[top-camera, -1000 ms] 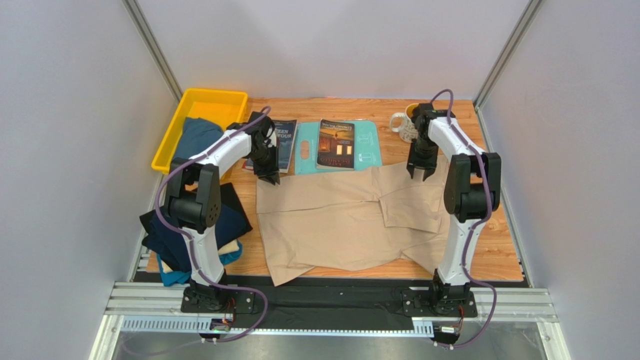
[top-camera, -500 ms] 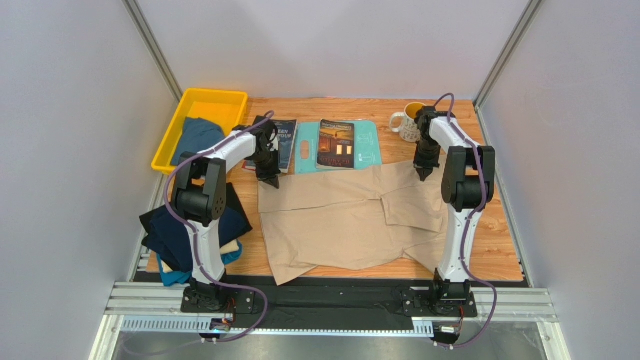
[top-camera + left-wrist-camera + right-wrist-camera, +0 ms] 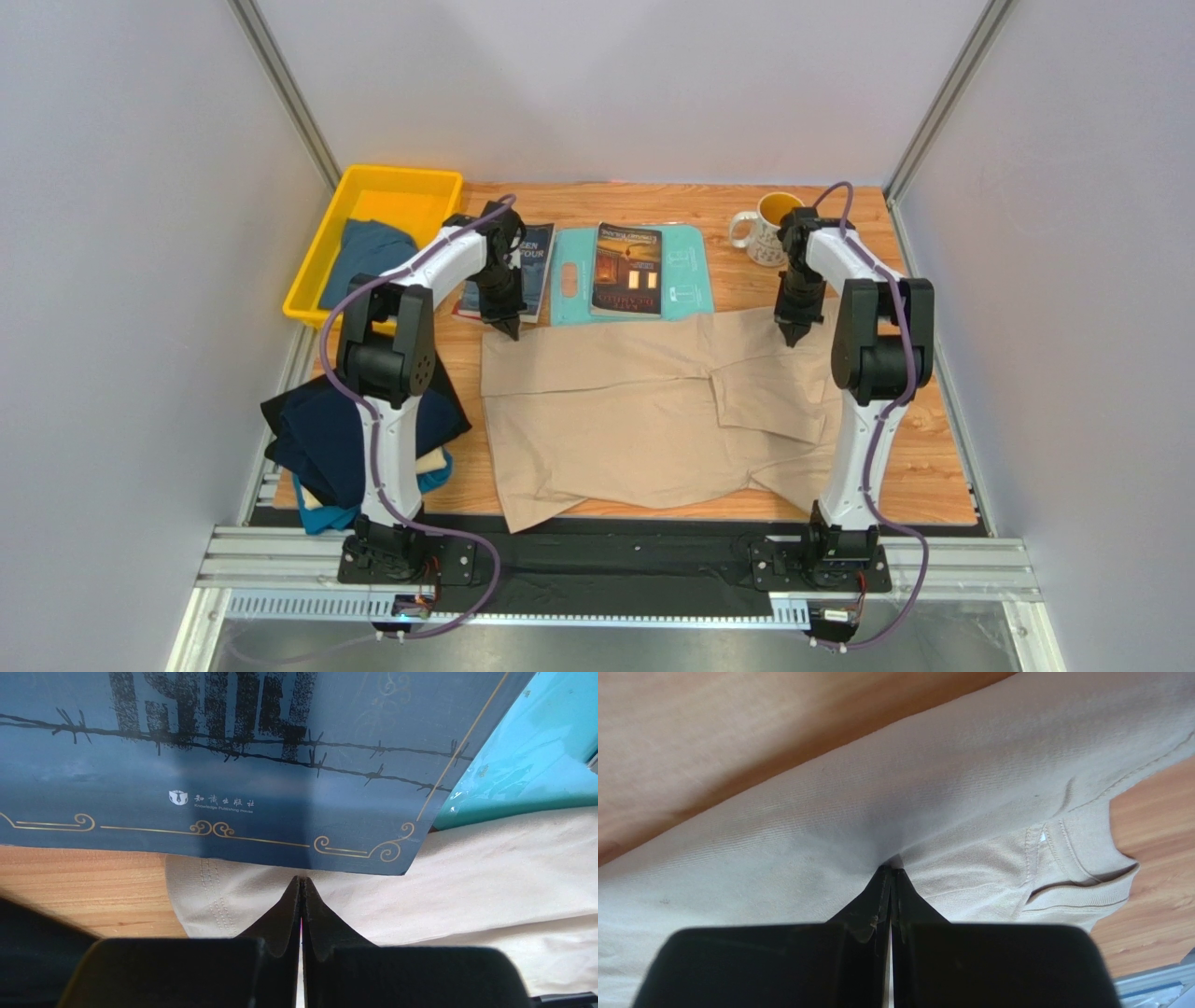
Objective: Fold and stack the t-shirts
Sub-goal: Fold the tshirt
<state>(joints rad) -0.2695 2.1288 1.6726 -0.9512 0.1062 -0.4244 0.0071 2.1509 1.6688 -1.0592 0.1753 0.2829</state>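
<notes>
On the table (image 3: 940, 462): beige t-shirt (image 3: 631, 406) spread flat at the middle, with a fold on its right side.
Left edge: pile of dark t-shirts (image 3: 330, 434), navy over teal, hanging off the table's side.
Yellow bin (image 3: 316, 273): dusty blue t-shirt (image 3: 368, 252) inside.
Left gripper (image 3: 505, 331): jaws pressed together, just above the beige t-shirt's far left corner, just beside the blue book (image 3: 210, 777).
Right gripper (image 3: 788, 335): jaws pressed together on puckered cloth at the beige t-shirt's far right corner.
</notes>
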